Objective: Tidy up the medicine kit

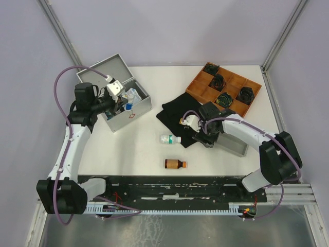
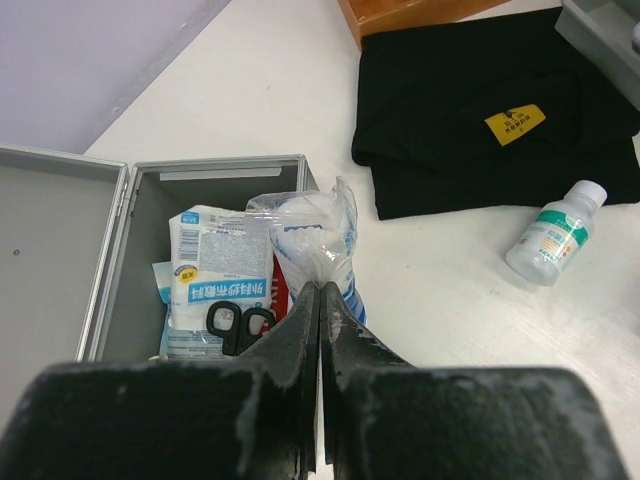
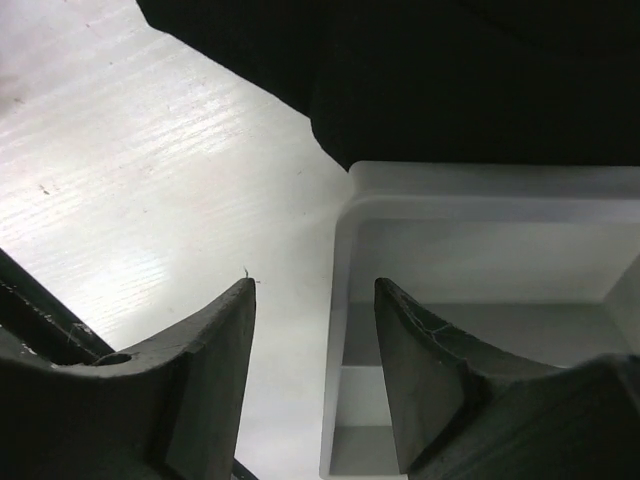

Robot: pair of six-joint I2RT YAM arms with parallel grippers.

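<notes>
Left hand point(image 2: 320, 292) closed, perhaps on a clear bag point(image 2: 320, 225), over medicine kit point(image 2: 140, 260); right hand point(image 3: 315, 290) agape astride grey tray point(image 3: 480, 182) rim.

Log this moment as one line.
left gripper: shut on clear packet over open medicine kit | right gripper: open, astride grey tray wall
</notes>
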